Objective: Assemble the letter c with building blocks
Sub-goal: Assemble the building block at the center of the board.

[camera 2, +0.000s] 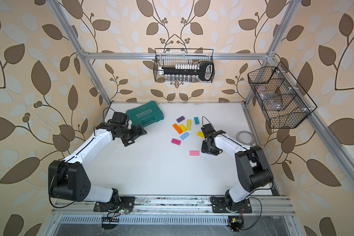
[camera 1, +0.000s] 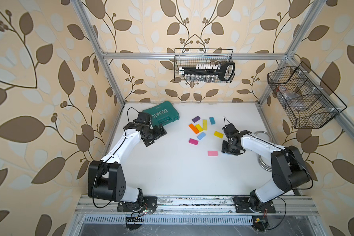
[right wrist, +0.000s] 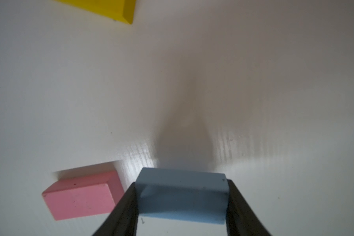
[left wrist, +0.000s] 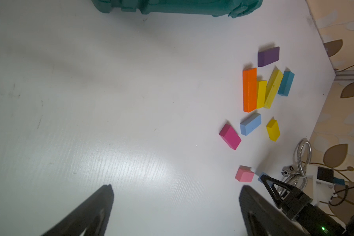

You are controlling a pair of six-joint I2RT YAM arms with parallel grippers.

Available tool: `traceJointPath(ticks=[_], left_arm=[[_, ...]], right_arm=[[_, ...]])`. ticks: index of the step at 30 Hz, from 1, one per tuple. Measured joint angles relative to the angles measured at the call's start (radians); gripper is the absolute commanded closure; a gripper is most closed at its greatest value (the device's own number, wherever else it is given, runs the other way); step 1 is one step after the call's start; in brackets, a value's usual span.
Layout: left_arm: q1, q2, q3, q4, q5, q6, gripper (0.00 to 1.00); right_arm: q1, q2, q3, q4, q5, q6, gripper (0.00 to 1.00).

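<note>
Blocks counted: ten. Three yellow: short yellow block (camera 1: 199, 128), long yellow block (camera 1: 204, 124), lone yellow block (camera 1: 218, 134). Two light blue: loose light blue block (camera 1: 201, 136), held light blue block (right wrist: 182, 202). One each: orange block (camera 1: 193, 128), purple block (camera 1: 196, 119), teal block (camera 1: 212, 120), magenta block (camera 1: 193, 141), pink block (camera 1: 212, 153). Right hand (right wrist: 182, 185): partly closed, fingers pressed on both ends of the held light blue block, low at the right of the surface (camera 1: 172, 173) (whether the block is clear of the surface, cannot tell). The pink block lies just left of it. Left hand (left wrist: 175, 192): spread wide, grasping nothing, over bare surface at the left. The other eight lie flat in a loose group farther back than the right hand. Orange and short yellow are side by side, touching, with long yellow angled against the short one. Teal is just right of that, purple just beyond orange. Loose light blue and magenta lie nearer, lone yellow closest to the right arm. Around: one green case (camera 1: 161, 115) at far left, by the left wrist; one metal hose (left wrist: 299, 157) along the right edge; two wire baskets on the frame, back basket (camera 1: 203, 65) and side basket (camera 1: 302, 98).
</note>
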State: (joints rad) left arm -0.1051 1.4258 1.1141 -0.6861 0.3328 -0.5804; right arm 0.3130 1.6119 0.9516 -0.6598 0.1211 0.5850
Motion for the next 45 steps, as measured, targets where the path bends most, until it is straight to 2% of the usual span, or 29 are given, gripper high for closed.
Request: traceJointPath(ticks=[8,14,19,23,28,38,45], left_arm=[[-0.001,0.000,0.000,0.000,0.000,-0.003,0.01],[-0.001,0.000,0.000,0.001,0.000,-0.006,0.01],[-0.008,0.000,0.000,0.001,0.000,-0.008,0.01],[-0.014,0.002,0.000,0.002,0.000,-0.012,0.01],[-0.021,0.003,0.000,0.002,0.000,-0.023,0.01],[-0.021,0.003,0.000,0.002,0.000,-0.025,0.01],[-0.021,0.003,0.000,0.002,0.000,-0.026,0.01]], right_arm=[[-0.001,0.045,-0.005,0.033,-0.014,0.000,0.56],[-0.001,0.047,-0.010,0.052,-0.018,-0.005,0.29],[-0.001,0.040,-0.027,0.056,-0.016,-0.002,0.22],[-0.011,0.037,-0.030,0.056,-0.019,0.002,0.21],[-0.034,0.037,-0.029,0.058,-0.028,0.004,0.26],[-0.039,0.037,-0.028,0.063,-0.054,-0.005,0.46],[-0.039,0.024,-0.040,0.076,-0.074,-0.037,0.47]])
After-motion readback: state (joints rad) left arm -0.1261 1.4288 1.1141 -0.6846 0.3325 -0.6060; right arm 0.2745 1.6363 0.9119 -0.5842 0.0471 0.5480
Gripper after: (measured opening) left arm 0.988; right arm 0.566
